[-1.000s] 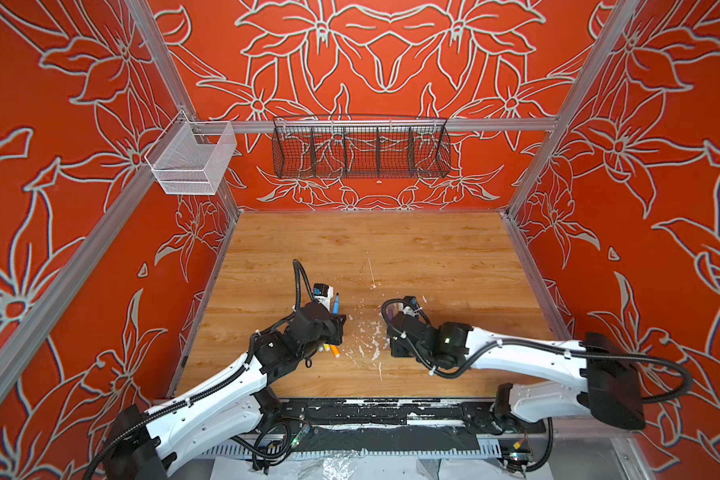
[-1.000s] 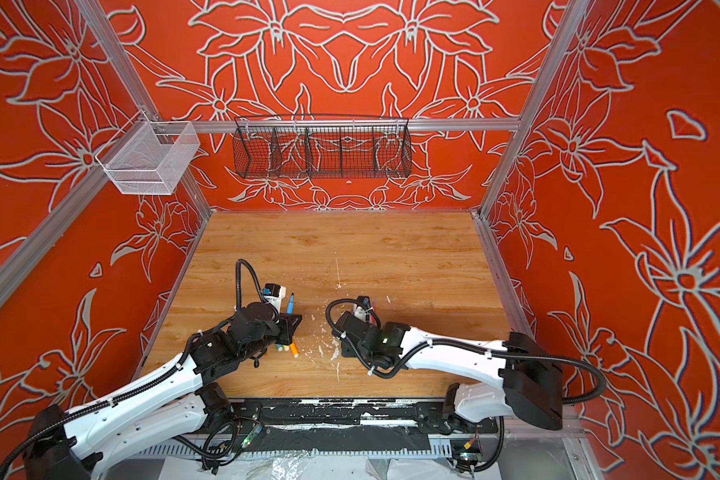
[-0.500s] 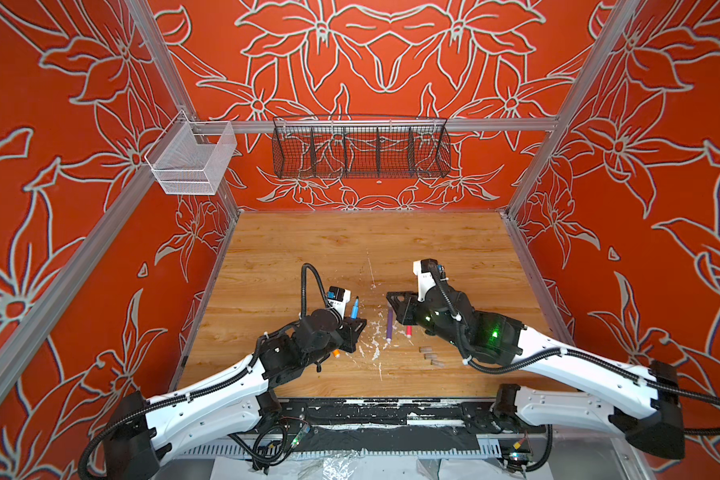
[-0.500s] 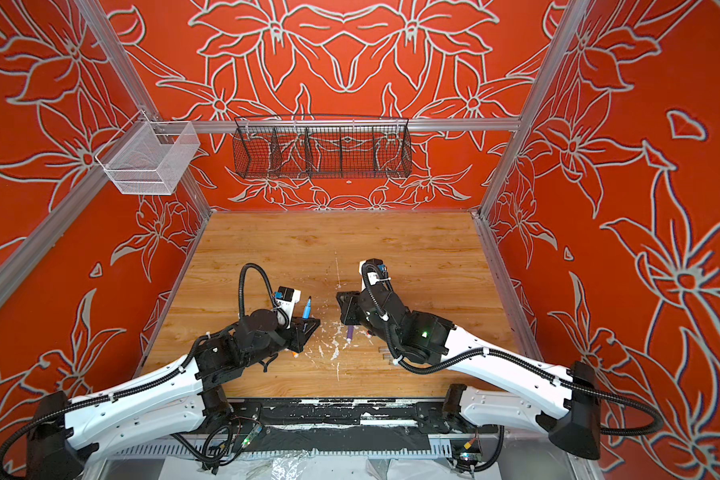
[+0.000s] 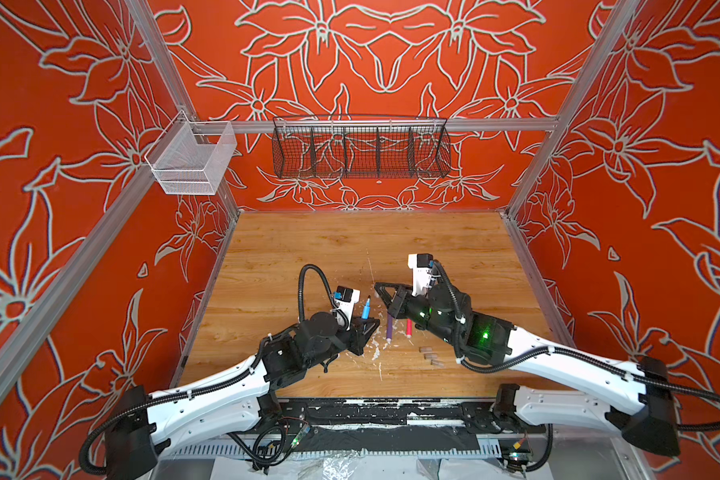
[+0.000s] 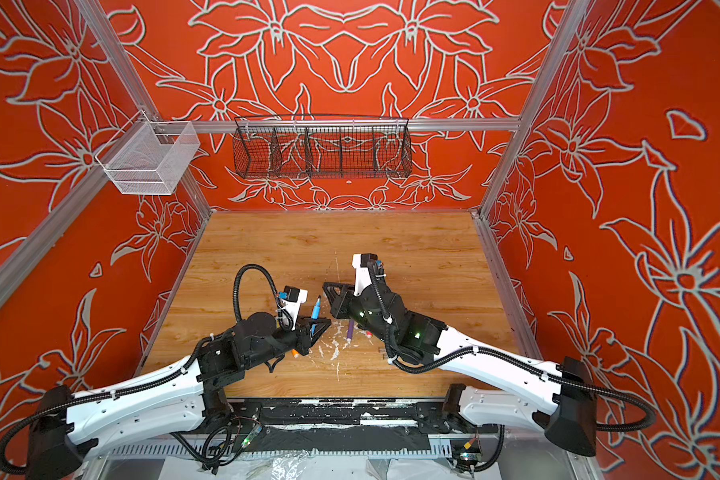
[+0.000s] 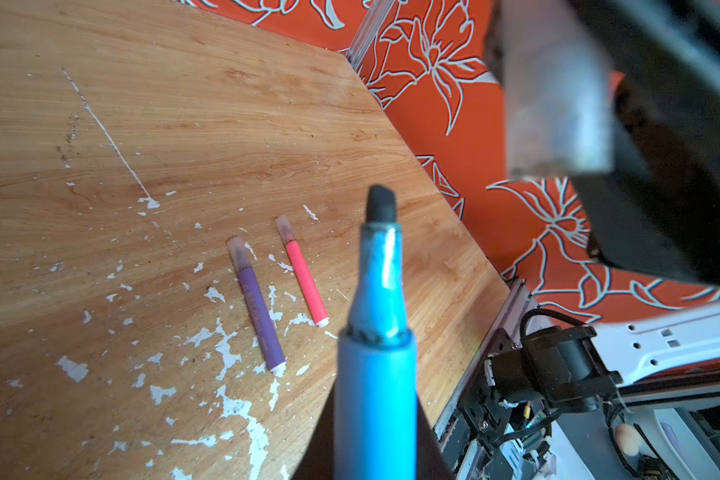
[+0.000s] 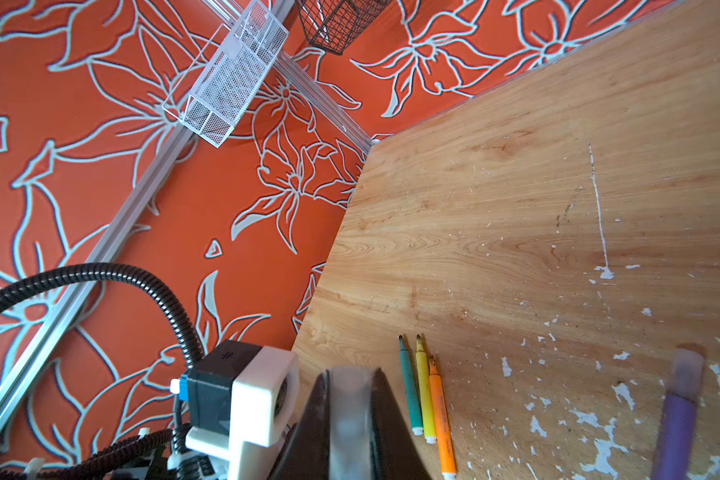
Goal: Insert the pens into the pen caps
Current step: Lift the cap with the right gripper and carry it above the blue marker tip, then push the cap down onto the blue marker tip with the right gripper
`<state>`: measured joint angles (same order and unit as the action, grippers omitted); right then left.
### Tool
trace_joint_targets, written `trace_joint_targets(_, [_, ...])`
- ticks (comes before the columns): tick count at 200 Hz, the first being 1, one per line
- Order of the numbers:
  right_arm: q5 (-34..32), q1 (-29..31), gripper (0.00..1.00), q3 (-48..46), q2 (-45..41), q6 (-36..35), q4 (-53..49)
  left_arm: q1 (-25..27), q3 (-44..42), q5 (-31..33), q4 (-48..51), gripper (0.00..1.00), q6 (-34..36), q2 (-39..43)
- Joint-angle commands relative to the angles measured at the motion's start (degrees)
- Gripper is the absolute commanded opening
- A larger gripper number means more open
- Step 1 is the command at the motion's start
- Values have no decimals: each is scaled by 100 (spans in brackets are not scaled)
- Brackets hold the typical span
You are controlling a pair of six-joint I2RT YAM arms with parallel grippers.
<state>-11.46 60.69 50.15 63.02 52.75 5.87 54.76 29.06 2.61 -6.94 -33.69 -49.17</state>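
My left gripper (image 5: 368, 329) is shut on a blue pen (image 5: 366, 310), uncapped, with its dark tip (image 7: 381, 203) pointing up and away. Just to its right, my right gripper (image 5: 381, 291) is shut on a translucent pen cap (image 8: 350, 415). That cap (image 7: 558, 104) hangs close above the pen's tip, apart from it. A purple pen (image 7: 256, 303) and a pink pen (image 7: 302, 276) lie capped side by side on the table. Green (image 8: 408, 386), yellow (image 8: 424, 395) and orange (image 8: 440, 415) pens lie uncapped together. Three loose pen caps (image 5: 431, 355) lie in a row near my right arm.
White paint flecks (image 7: 229, 353) spot the wooden table (image 5: 350, 249) around the pens. A black wire basket (image 5: 360, 147) hangs on the back rail and a white mesh basket (image 5: 192, 162) on the left rail. Orange walls close in three sides.
My right arm has lifted from the front of the table and carried the cap up toward the middle. My left gripper has risen and shifted right with the blue pen.
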Motion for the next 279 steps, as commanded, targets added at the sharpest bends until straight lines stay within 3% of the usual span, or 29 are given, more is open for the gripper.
trace_joint_targets(1, [83, -22, 0, -93, 39, 19, 352, 76, -7, -51, -274, 0, 14, -21])
trace_joint_targets(147, [-242, -30, 0, -204, 239, 6, 301, 166, 113, 35, -238, 0, 78, -58])
trace_joint_targets(249, [21, 210, 0, -566, 264, 240, 565, 166, 222, 413, -293, 0, 177, -110])
trace_joint_targets(279, [228, 342, 0, -713, 376, 319, 872, 57, 345, 241, -388, 0, 226, -219])
